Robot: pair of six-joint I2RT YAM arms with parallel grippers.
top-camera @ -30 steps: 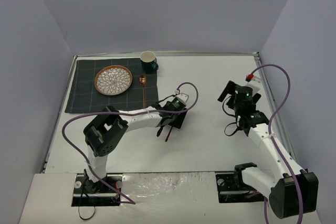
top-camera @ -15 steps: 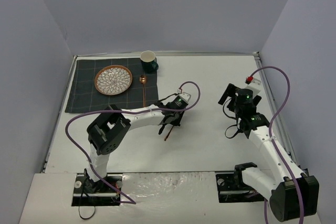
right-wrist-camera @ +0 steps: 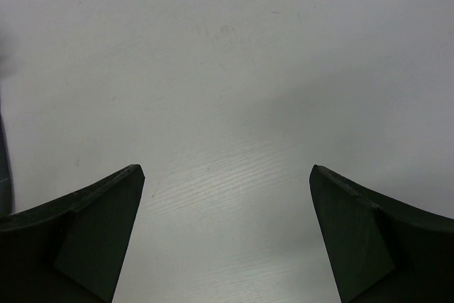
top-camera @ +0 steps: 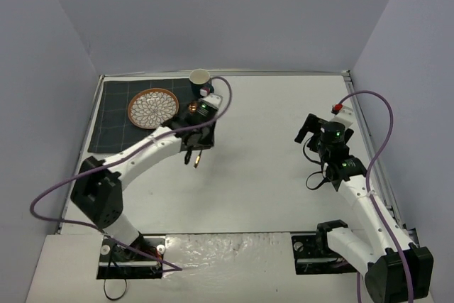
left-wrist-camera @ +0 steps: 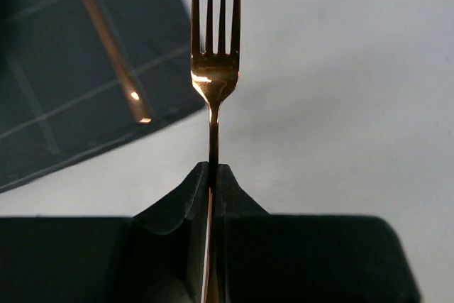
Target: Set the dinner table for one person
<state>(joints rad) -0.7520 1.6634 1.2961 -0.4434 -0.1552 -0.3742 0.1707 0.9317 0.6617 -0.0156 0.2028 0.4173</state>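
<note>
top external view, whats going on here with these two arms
The left gripper is shut on the handle of a copper-coloured metal fork, held by the near right corner of the dark grey checked cloth mat. On the mat lie a round patterned plate and a copper spoon to its right; a dark green mug stands at the mat's far right corner. The right gripper is open and empty over the white dinner table.

Copper fork [left-wrist-camera: 214,81], dark grey checked mat [left-wrist-camera: 42,104] — white dinner table [left-wrist-camera: 340,69].
</note>
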